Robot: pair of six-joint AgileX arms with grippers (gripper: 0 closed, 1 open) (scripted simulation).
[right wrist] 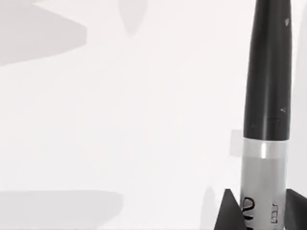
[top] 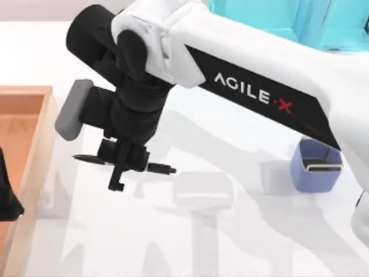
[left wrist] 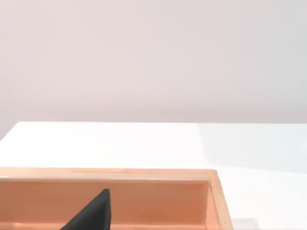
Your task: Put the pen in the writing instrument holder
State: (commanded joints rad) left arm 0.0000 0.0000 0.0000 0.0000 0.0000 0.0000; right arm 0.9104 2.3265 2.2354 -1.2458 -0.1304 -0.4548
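Right gripper [top: 124, 164], left of centre in the top view, is clamping the pen [top: 164, 168] mid-barrel; you are carrying it toward the writing instrument holder [top: 316, 167] at right. Right wrist view: fingertips [right wrist: 229, 213] are bracketing the barrel at lower right, so keep it level. Left gripper [left wrist: 91, 213] is idling over the wooden tray [left wrist: 144, 175].

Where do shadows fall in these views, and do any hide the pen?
Top view: soft arm shadows lie across the table beside the pen, which stays visible in the right gripper. Right wrist view: grey patches on the white surface, pen barrel evenly lit.
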